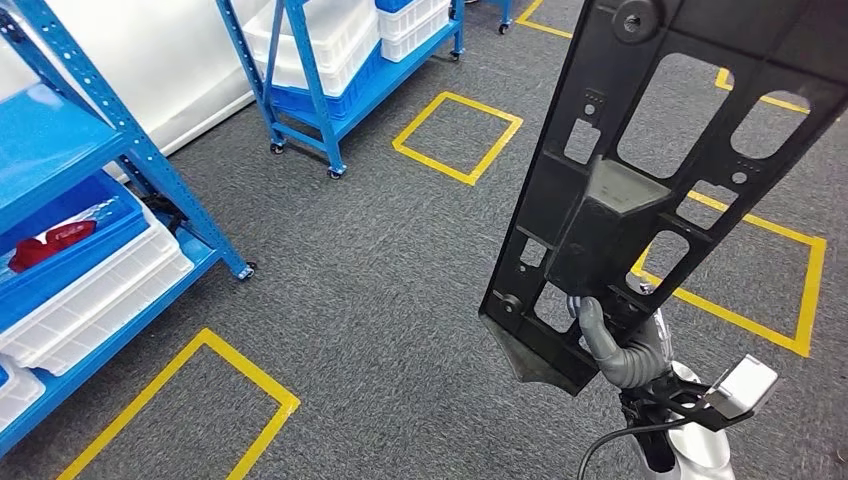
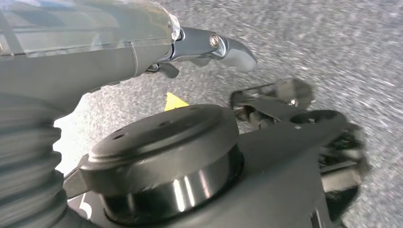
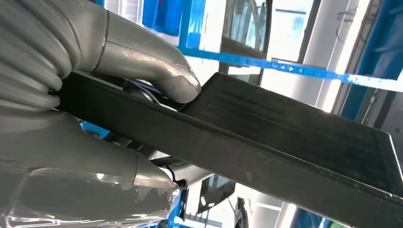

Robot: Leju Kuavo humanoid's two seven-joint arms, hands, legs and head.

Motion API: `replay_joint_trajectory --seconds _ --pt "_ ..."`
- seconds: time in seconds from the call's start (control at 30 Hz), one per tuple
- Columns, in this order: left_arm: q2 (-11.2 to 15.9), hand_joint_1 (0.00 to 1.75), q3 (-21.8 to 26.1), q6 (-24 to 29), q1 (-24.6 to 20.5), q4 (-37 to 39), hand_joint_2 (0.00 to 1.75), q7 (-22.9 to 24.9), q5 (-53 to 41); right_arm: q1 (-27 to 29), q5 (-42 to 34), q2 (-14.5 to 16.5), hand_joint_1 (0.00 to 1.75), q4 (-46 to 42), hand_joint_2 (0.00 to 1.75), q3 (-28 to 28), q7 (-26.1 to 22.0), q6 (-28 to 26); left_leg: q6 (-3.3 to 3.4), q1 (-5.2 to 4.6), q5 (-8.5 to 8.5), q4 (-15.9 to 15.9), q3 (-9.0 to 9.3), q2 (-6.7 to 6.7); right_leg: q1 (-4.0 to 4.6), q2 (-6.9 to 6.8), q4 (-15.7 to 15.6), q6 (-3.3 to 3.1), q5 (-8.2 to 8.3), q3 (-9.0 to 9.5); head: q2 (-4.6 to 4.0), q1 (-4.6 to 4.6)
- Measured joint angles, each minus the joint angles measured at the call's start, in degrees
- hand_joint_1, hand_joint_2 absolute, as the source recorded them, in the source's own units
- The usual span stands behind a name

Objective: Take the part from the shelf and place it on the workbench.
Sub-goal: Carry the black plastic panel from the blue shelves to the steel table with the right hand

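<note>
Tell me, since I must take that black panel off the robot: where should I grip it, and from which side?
Probably the upper half of the black panel, coming from its open far side. The right hand holds only the bottom edge, thumb pressed on one face, so the long top stands free. The large cut-outs there give fingers a bar to wrap around.

Mostly matt plastic and painted metal in here, nothing fancy.

The part (image 1: 640, 170) looks like moulded black plastic, matt with a slight sheen along its edges. The right hand (image 1: 625, 345) gripping it is smooth grey plastic or rubber, ribbed at the wrist, and the arm behind it is glossy white. The left hand (image 2: 209, 47) has a glossy metal-looking finger piece. The floor (image 1: 380, 270) is rough grey carpet with shiny yellow tape. The shelf (image 1: 150, 180) is glossy blue painted metal, holding smooth white plastic bins (image 1: 100, 300).
</note>
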Motion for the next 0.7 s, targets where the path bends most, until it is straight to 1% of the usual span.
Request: replay_joint_trajectory --seconds 0.03,0.07,0.1,0.13,0.17,0.2,0.23,0.27,0.3,0.33,0.37,0.4,0.43,0.47,0.5,0.53,0.57,0.6,0.63,0.67,0.7 --pt "0.0 0.0 0.1 0.0 -0.1 0.0 1.75 0.0 0.0 0.0 0.0 0.0 1.75 0.1 1.75 0.0 0.0 0.1 0.07 -0.01 -0.66 2.7 -1.28 -0.24 0.13 0.72 0.0 -0.06 0.01 0.0 0.0 0.0" --pt "0.0 0.0 0.2 0.0 -0.1 0.0 1.75 0.0 0.1 -0.1 0.0 0.0 1.75 0.2 1.75 0.0 0.0 0.2 0.25 -0.04 -0.11 3.4 -1.64 -0.35 0.26 1.49 0.0 -0.09 0.03 0.04 0.0 0.0" --pt "0.0 0.0 0.3 0.1 -0.2 0.0 1.75 0.0 0.2 -0.2 0.0 0.0 1.75 0.4 1.75 0.0 0.0 0.3 0.56 -0.09 1.51 1.8 -1.0 -0.5 0.38 2.3 0.0 -0.1 0.03 0.12 0.0 0.0" --pt "0.0 0.0 0.3 0.1 -0.2 0.0 1.75 0.1 0.3 -0.4 0.0 0.0 1.75 0.5 1.75 0.0 0.0 0.4 1.02 -0.17 3.84 -1.6 0.39 -0.98 0.5 3.11 0.0 -0.1 0.05 0.21 0.0 0.0" --pt "0.0 0.0 0.5 0.2 -0.1 0.0 1.75 0.1 0.4 -0.7 0.0 0.0 1.75 0.6 1.75 0.1 0.0 0.5 1.64 -0.24 5.93 -5.5 1.98 -2.18 0.53 3.86 0.0 -0.08 0.08 0.26 0.0 0.0" --pt "0.1 0.0 0.6 0.3 0.0 0.0 1.75 0.1 0.5 -1.1 0.0 0.0 1.75 0.8 1.75 0.2 0.0 0.6 2.18 -0.29 7.48 -8.7 3.28 -3.41 0.52 4.6 0.0 0.04 0.16 0.23 0.0 0.0" --pt "0.1 0.0 0.7 0.4 0.1 0.0 1.75 0.1 0.5 -1.6 0.0 0.0 1.75 1.0 1.75 0.4 0.1 0.6 2.59 -0.38 8.3 -10.8 4.13 -4.43 0.4 5.24 0.0 0.26 0.3 0.09 0.0 0.0" --pt "0.1 0.0 0.7 0.5 0.2 0.0 1.75 0.1 0.5 -1.9 0.1 0.0 1.75 1.2 1.75 0.6 0.1 0.6 2.87 -0.48 8.41 -11.8 4.48 -5.0 0.18 5.81 0.0 0.56 0.49 -0.12 0.0 0.0" --pt "0.1 0.0 0.8 0.6 0.1 0.0 1.75 0.2 0.5 -2.2 0.1 0.0 1.75 1.4 1.75 0.7 0.1 0.6 2.95 -0.59 8.46 -12.3 4.69 -4.67 0.06 6.41 -0.2 0.98 0.75 -0.3 0.0 -0.01" --pt "0.0 0.0 0.8 0.6 -0.1 0.0 1.75 0.1 0.5 -2.3 0.1 0.0 1.75 1.5 1.75 0.7 0.1 0.6 3.01 -0.46 8.57 -13.2 5.07 -4.04 0.03 6.48 -0.3 1.31 0.9 -0.44 0.0 -0.01" --pt "0.0 0.0 0.8 0.7 -0.2 0.0 1.75 0.1 0.5 -2.4 0.1 0.1 1.75 1.6 1.75 0.8 0.1 0.6 3.09 -0.32 8.8 -14.3 5.49 -3.39 0.13 5.61 -0.2 1.63 0.8 -0.63 0.0 0.0" --pt "0.0 0.0 0.8 0.7 -0.2 0.0 1.75 0.1 0.4 -2.7 0.1 0.2 1.75 1.6 1.75 0.8 0.1 0.6 3.23 -0.14 9.08 -15.3 5.92 -2.65 0.27 4.14 0.7 1.95 0.1 -1.15 0.0 0.01" --pt "-0.1 0.0 0.8 0.8 -0.1 0.0 1.75 0.1 0.4 -3.0 0.1 0.3 1.75 1.7 1.75 0.9 0.1 0.6 3.33 0.03 9.33 -16.0 6.2 -1.91 0.31 2.39 2.8 2.23 -1.23 -2.18 0.0 0.01" --pt "-0.1 0.0 0.8 0.8 0.0 0.0 1.75 0.1 0.4 -3.3 0.1 0.4 1.75 1.8 1.75 0.9 0.1 0.6 3.45 -0.03 9.43 -16.2 6.28 -1.22 0.22 0.92 5.9 2.59 -2.94 -3.73 0.0 0.02" --pt "-0.1 0.0 0.8 0.8 0.1 0.0 1.75 0.1 0.4 -3.5 0.1 0.5 1.75 2.0 1.75 1.0 0.1 0.6 3.5 -0.04 9.41 -16.2 6.26 -0.51 0.01 0.26 9.5 2.95 -4.62 -5.54 0.0 0.01" --pt "-0.1 0.0 0.8 0.8 0.2 0.0 1.75 0.1 0.5 -3.6 0.1 0.5 1.75 2.2 1.75 1.0 0.1 0.6 3.43 -0.03 9.33 -16.1 6.22 0.18 -0.25 0.08 12.6 3.31 -5.58 -7.04 0.0 0.01" --pt "-0.1 0.0 0.8 0.8 0.2 0.0 1.75 0.1 0.5 -3.6 0.1 0.5 1.75 2.3 1.75 1.1 0.1 0.6 3.31 0.02 9.17 -15.9 6.21 0.87 -0.52 -0.05 14.0 3.68 -5.52 -7.73 0.0 0.01" --pt "-0.2 0.0 0.8 0.8 0.2 0.0 1.75 0.1 0.5 -3.6 0.1 0.5 1.75 2.5 1.75 1.1 0.1 0.6 3.1 0.12 8.95 -15.7 6.2 1.52 -0.78 -0.3 13.3 4.02 -4.45 -7.31 0.0 0.01" --pt "-0.2 0.0 0.8 0.8 0.2 0.0 1.75 0.1 0.5 -3.6 0.1 0.5 1.75 2.6 1.75 1.1 0.1 0.6 2.81 0.25 8.6 -15.3 6.21 2.15 -1.0 -0.9 10.5 4.34 -2.64 -5.79 0.0 0.01" --pt "-0.2 0.0 0.8 0.8 0.1 0.0 1.75 0.1 0.5 -3.7 0.1 0.5 1.75 2.7 1.75 1.1 0.1 0.6 2.44 0.32 8.15 -14.7 6.21 2.71 -1.09 -2.21 6.7 4.57 -1.12 -3.82 0.0 0.01" --pt "-0.3 0.0 0.8 0.8 0.1 0.0 1.75 0.1 0.5 -3.8 0.1 0.5 1.75 2.7 1.75 1.1 0.1 0.6 2.02 0.24 7.62 -14.1 6.15 3.22 -1.02 -3.3 3.6 4.39 -0.07 -2.18 0.0 0.01"
